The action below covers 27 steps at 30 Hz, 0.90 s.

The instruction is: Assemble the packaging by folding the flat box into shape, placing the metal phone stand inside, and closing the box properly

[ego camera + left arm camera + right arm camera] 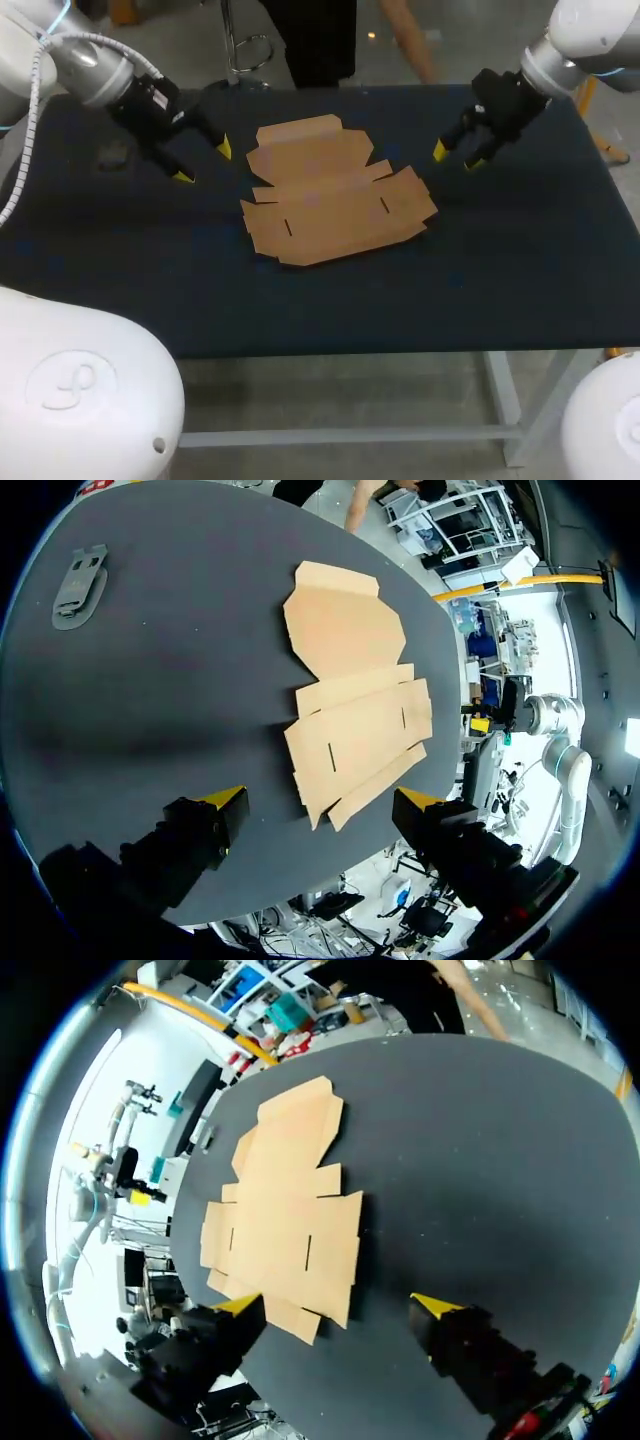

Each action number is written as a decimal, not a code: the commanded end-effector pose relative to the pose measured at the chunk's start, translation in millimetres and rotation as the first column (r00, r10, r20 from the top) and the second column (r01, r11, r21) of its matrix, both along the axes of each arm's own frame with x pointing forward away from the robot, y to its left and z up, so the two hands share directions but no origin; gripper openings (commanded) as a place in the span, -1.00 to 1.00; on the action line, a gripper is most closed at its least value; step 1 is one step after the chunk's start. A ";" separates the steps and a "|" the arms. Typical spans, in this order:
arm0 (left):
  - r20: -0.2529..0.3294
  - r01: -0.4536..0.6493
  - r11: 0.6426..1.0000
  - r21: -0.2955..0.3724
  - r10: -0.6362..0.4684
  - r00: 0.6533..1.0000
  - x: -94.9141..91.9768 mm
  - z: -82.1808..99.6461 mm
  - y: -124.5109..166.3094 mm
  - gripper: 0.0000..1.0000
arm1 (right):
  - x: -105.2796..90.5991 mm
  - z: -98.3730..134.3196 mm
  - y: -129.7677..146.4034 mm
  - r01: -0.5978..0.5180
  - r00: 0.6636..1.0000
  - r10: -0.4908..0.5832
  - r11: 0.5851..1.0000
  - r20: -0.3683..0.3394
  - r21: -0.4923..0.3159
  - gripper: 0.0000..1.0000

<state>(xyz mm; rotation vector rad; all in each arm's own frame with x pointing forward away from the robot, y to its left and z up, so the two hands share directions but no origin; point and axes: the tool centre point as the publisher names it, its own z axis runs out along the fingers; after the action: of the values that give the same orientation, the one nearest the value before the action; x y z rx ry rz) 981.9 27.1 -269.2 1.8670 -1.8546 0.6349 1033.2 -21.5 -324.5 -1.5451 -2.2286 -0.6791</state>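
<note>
The flat brown cardboard box (335,190) lies unfolded in the middle of the dark table, flaps spread out. A grey metal phone stand (112,155) lies flat near the back left; in the left wrist view the stand (78,585) is far ahead and to the side of the fingers. My left gripper (203,162) hovers open just left of the box, with nothing between its fingers. My right gripper (456,157) hovers open just right of the box, also holding nothing. In the wrist views the box (355,705) (285,1220) lies ahead of each open gripper (322,800) (336,1305).
The dark tabletop (500,270) stretches wide around the box, with bare surface in front and to both sides. Its front edge runs below the box, and the back edge lies just beyond both grippers.
</note>
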 end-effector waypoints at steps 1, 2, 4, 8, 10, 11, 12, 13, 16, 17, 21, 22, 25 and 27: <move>-0.005 0.006 1.000 0.007 -0.006 1.000 -1.6 0.3 -1.0 1.00 | 6.8 -13.6 5.8 -0.054 0.993 0.055 0.998 -0.099 0.014 1.00; -0.006 0.006 1.000 0.008 -0.006 1.000 -2.4 -0.1 -1.3 1.00 | 6.4 -16.9 7.8 -0.057 0.992 0.059 0.998 -0.113 0.020 1.00; -0.007 0.008 1.000 0.010 -0.008 1.000 -3.3 -0.7 -1.6 1.00 | 5.5 -22.9 11.5 -0.055 0.989 0.057 0.998 -0.136 0.022 1.00; -0.008 0.004 1.000 0.014 -0.004 1.000 -4.0 -1.8 -1.1 1.00 | 4.9 -34.9 15.5 -0.025 0.980 0.031 0.999 -0.197 0.032 1.00; -0.009 0.003 1.000 0.014 -0.002 1.000 -3.9 -2.9 -0.5 1.00 | 5.0 -40.7 16.6 -0.012 0.975 0.022 0.999 -0.220 0.046 1.00; -0.010 0.001 1.000 0.014 -0.001 1.000 -3.8 -3.5 -0.4 1.00 | 5.4 -43.9 17.2 -0.009 0.973 0.021 0.999 -0.230 0.051 1.00; -0.011 0.001 1.000 0.015 -0.001 1.000 -3.6 -4.0 -0.4 1.00 | 5.6 -47.2 18.3 -0.007 0.970 0.020 0.998 -0.240 0.056 1.00; -0.011 0.001 1.000 0.016 -0.001 1.000 -3.5 -4.3 -0.5 1.00 | 5.6 -49.6 19.4 -0.007 0.968 0.023 0.998 -0.249 0.063 0.95; -0.011 0.001 1.000 0.020 -0.001 1.000 -3.4 -4.6 -0.8 1.00 | 5.8 -54.9 23.1 -0.010 0.965 0.030 0.997 -0.262 0.079 0.91; -0.010 0.001 1.000 0.021 -0.001 1.000 -3.4 -4.7 -0.8 1.00 | 6.2 -56.4 24.2 -0.011 0.963 0.033 0.996 -0.266 0.086 0.91; -0.010 -0.001 1.000 0.023 0.001 1.000 -2.8 -5.5 -1.0 1.00 | 7.6 -63.9 31.9 -0.012 0.957 0.043 0.994 -0.286 0.109 0.74; -0.010 -0.007 1.000 0.026 0.007 1.000 -2.7 -6.0 -0.9 1.00 | 7.7 -65.8 34.9 -0.012 0.955 0.047 0.993 -0.291 0.120 0.71; -0.008 -0.016 0.999 0.033 0.016 1.000 -2.2 -6.9 -1.0 1.00 | 8.3 -69.2 39.1 -0.015 0.954 0.058 0.989 -0.295 0.145 0.58; -0.008 -0.015 0.999 0.034 0.015 1.000 -2.3 -7.1 -1.0 1.00 | 8.9 -69.9 41.7 -0.018 0.953 0.065 0.987 -0.297 0.159 0.50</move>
<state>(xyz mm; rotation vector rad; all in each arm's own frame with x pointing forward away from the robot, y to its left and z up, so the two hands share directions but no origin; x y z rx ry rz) 980.3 26.9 -277.4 1.8988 -1.8564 0.6099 1034.8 20.4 -389.2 -1.5082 -1.9655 -0.6198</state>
